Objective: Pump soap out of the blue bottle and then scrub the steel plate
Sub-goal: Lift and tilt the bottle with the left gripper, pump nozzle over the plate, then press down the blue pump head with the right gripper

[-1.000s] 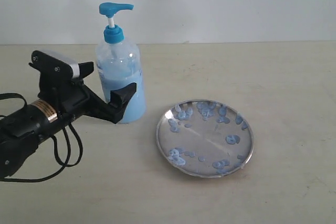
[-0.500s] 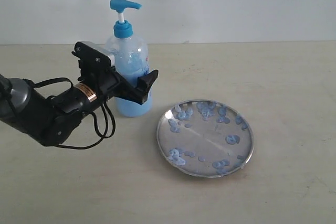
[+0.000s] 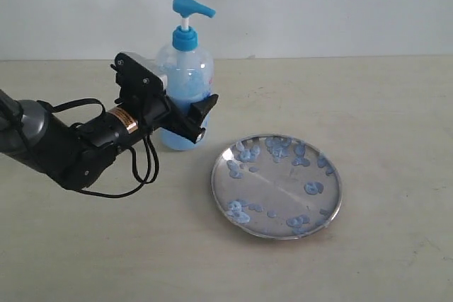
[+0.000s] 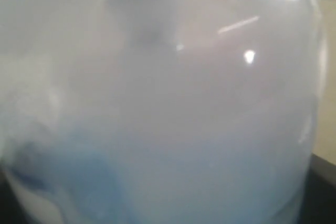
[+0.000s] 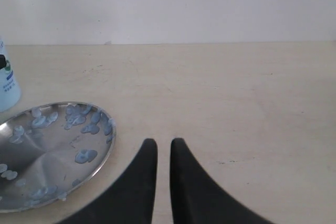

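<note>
The blue bottle (image 3: 185, 97) stands just beyond the steel plate (image 3: 276, 185), off the part of its rim furthest from the right arm, close to the plate but not touching it. The left gripper (image 3: 195, 114) comes in from the side away from the plate. Its jaws straddle the bottle's lower body, one finger across the front and the other hidden behind. The left wrist view is filled by the clear wall and the pale soap (image 3: 178, 134) inside, so I take the jaws to be clamped on the bottle. Whether the base rests on the surface (image 3: 396, 104) or hangs just above it, I cannot tell.

The bottle's long axis is close to upright, with perhaps a slight lean. The pump head (image 3: 190, 6) is at the top, clear of the jaws, and its spout points towards the plate's side. Yet the spout ends short of the rim, so soap pumped now would likely miss the plate. The bottle needs to come nearer first.

The right gripper (image 5: 164, 145) hovers high on the plate's opposite side, well apart from the bottle. Its jaws are drawn nearly together on nothing, with only a slit between them. The left arm is by far the nearer, but it is taken up with the body. Pressing down along that upright axis would seem to fall to the right arm. Blue blobs (image 3: 313, 187) already dot the plate.
</note>
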Controlling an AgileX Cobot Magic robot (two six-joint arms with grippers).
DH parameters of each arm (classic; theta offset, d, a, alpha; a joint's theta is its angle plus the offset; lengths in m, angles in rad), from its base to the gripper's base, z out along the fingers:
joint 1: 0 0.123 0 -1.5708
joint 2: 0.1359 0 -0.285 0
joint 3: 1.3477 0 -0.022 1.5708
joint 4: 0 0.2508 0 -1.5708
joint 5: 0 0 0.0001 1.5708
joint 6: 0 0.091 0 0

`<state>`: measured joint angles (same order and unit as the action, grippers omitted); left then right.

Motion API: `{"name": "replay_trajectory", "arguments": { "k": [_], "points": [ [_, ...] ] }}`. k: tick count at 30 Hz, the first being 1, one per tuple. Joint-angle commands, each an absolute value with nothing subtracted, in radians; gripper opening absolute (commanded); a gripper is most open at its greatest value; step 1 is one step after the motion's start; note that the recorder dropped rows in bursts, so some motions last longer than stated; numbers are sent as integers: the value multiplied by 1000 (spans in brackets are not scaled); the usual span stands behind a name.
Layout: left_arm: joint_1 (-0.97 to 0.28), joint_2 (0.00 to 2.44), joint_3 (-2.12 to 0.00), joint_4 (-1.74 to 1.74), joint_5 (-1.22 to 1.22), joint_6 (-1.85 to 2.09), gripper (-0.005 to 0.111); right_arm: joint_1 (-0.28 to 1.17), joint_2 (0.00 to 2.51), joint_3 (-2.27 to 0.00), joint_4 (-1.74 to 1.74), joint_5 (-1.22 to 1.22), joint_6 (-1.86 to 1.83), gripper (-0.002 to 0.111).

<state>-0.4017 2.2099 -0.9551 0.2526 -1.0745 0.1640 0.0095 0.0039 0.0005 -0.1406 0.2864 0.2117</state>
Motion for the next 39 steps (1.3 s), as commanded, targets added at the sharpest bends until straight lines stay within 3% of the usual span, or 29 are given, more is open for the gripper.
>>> {"name": "replay_trajectory", "arguments": {
  "k": [1,15,25,31,34,39],
  "points": [
    [-411,2205,-955,350,-1026,306,4,11,0,0,-140,277,207,0],
    [-464,2205,-955,411,-948,462,4,11,0,0,-140,258,207,0],
    [-476,2205,-955,408,-926,512,4,11,0,0,-137,-112,346,0],
    [-476,2205,-955,371,-926,259,4,11,1,0,-125,-219,384,0],
    [-476,2205,-955,355,-926,196,4,11,155,0,-61,-227,401,0],
    [-476,2205,-955,355,-926,177,4,11,587,-31,-140,-497,403,0]
  ]
}}
